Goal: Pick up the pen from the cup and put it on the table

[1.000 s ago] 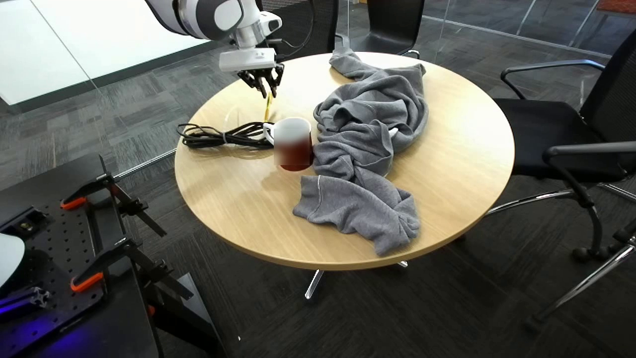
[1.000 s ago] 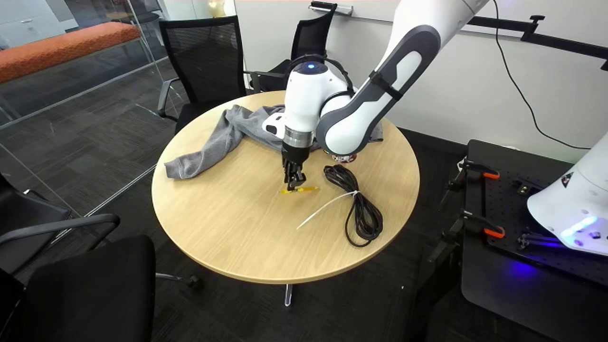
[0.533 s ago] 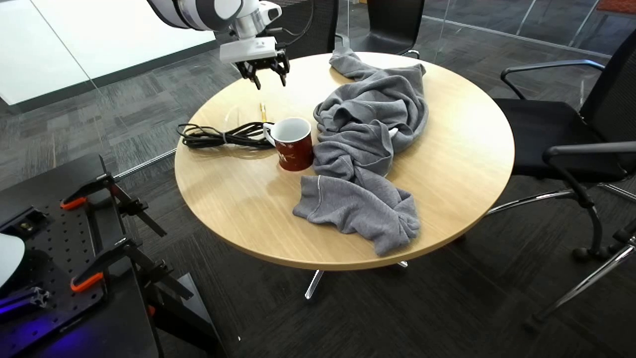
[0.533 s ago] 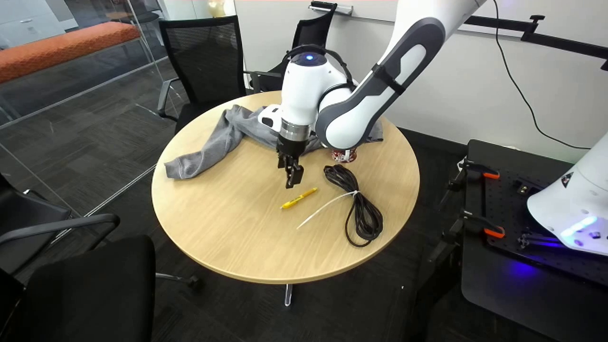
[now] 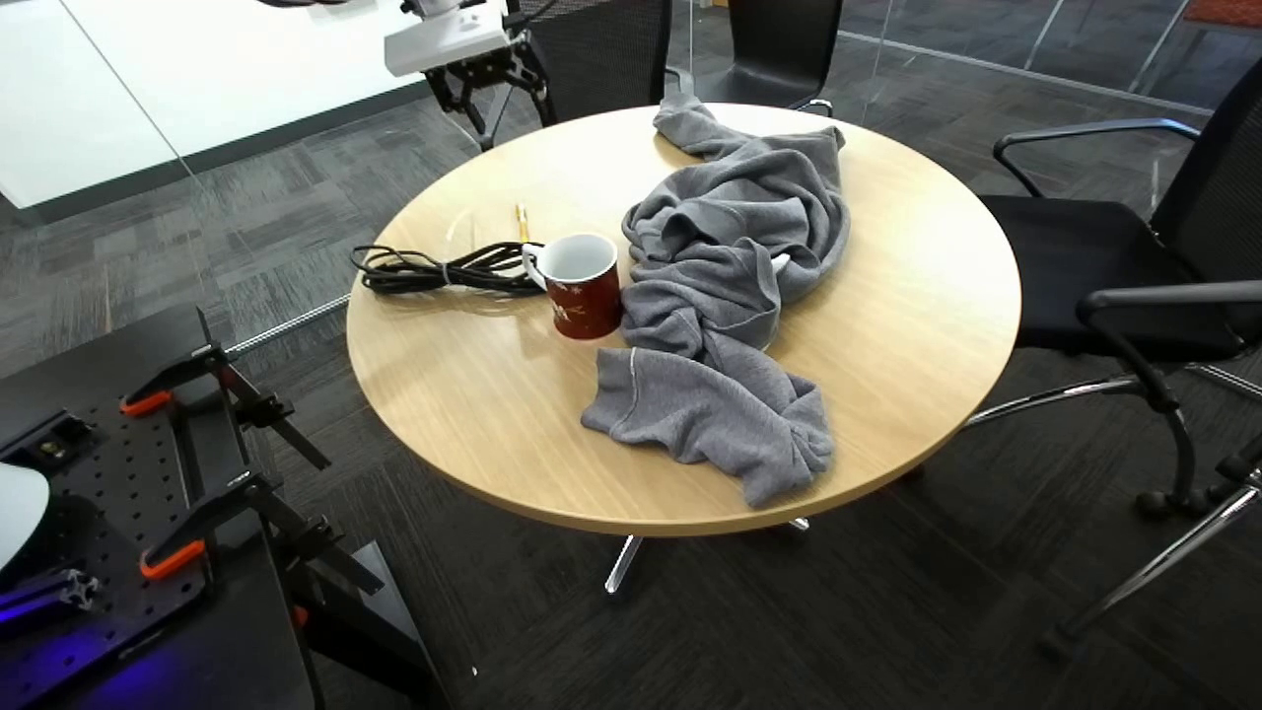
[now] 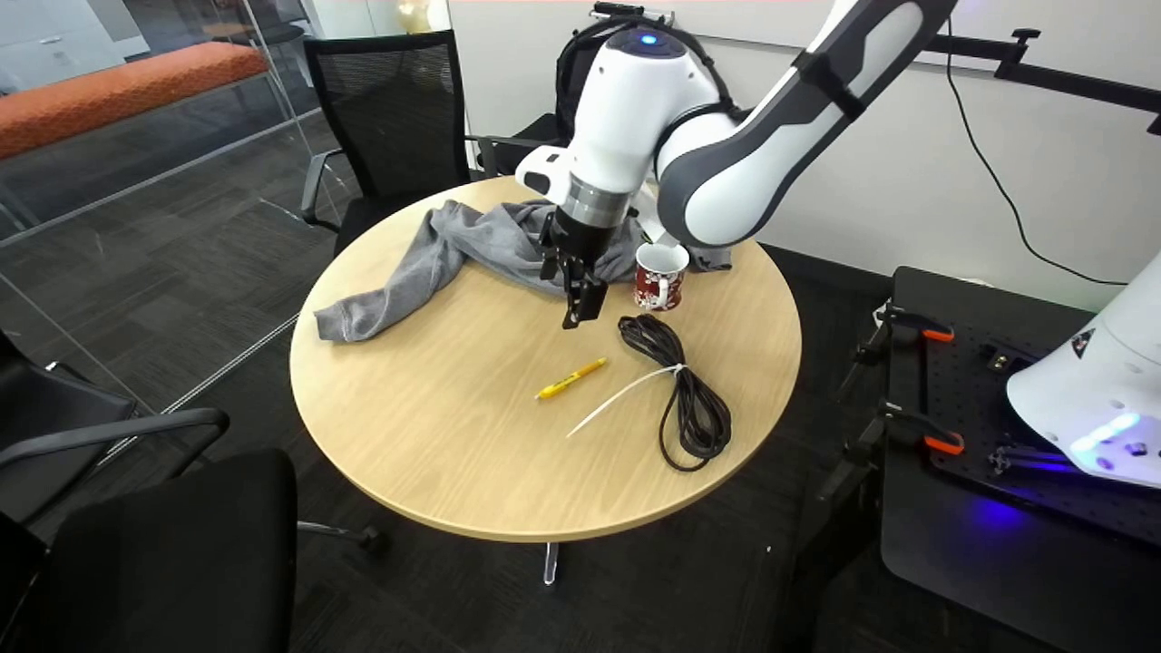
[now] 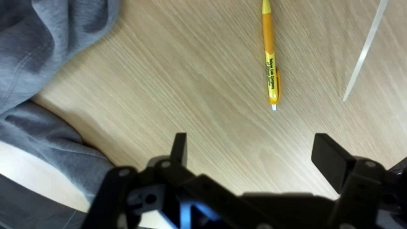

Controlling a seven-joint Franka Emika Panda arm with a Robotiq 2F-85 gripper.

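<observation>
The yellow pen point(image 6: 570, 379) lies flat on the light wood table point(image 6: 453, 453), away from the cup. From the wrist camera the whole pen point(image 7: 270, 57) shows except perhaps its very tip at the top edge, with its clip end towards my fingers. My gripper point(image 7: 251, 136) is open, with only tabletop visible between its pads. It hangs in the air above the table, apart from the pen, as an exterior view shows the gripper point(image 5: 518, 133). The dark red cup point(image 5: 584, 296) stands upright; its pale inside holds nothing that I can see.
A black coiled cable point(image 6: 676, 390) with a white tie point(image 6: 626, 399) lies beside the pen. The crumpled grey cloth point(image 5: 735, 247) touches or nearly touches the cup. Black chairs point(image 5: 1104, 266) surround the table, and a dark bench with clamps point(image 5: 187, 375) stands off one side.
A second ago the fingers were close together at the pen. They have since spread and let go; the pen rests flat. The gripper has risen and moved off, uncovering the cup in an exterior view.
</observation>
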